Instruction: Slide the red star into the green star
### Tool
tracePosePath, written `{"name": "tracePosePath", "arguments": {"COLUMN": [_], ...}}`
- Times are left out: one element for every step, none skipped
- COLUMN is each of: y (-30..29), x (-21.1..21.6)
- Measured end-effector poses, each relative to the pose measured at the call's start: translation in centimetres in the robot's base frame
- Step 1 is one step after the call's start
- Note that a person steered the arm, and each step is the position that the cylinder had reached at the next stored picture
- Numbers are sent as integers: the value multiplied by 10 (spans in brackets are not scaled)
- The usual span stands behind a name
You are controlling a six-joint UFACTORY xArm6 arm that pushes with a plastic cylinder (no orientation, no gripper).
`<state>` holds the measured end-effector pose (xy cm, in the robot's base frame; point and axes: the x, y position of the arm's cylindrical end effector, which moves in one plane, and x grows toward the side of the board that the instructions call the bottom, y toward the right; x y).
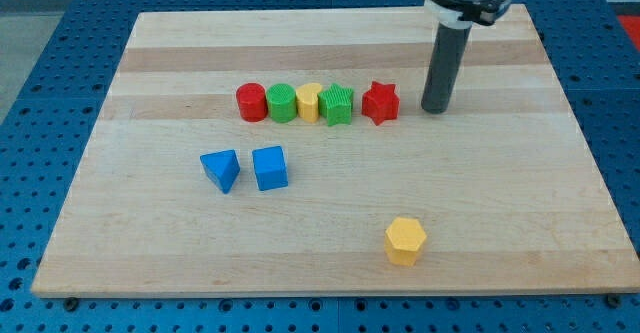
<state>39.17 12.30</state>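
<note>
The red star (380,103) lies at the right end of a row of blocks in the upper middle of the wooden board (500,203). The green star (338,105) is just to its left; I cannot tell whether the two touch. My tip (436,108) stands on the board a short way to the right of the red star, apart from it, at about the same height in the view.
Left of the green star the row continues with a yellow block (309,102), a green cylinder (282,103) and a red cylinder (251,103). A blue triangle (221,169) and a blue cube (270,167) lie lower left. A yellow hexagon (405,240) lies near the bottom.
</note>
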Motion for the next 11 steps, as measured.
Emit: {"name": "tracePosePath", "arguments": {"y": [-5,-6,-8,-9,-16,-23,-26,-29,-38,-50,-54], "x": [-6,-7,-7,-7,-7,-7,-7,-7,-7,-7,-7]}}
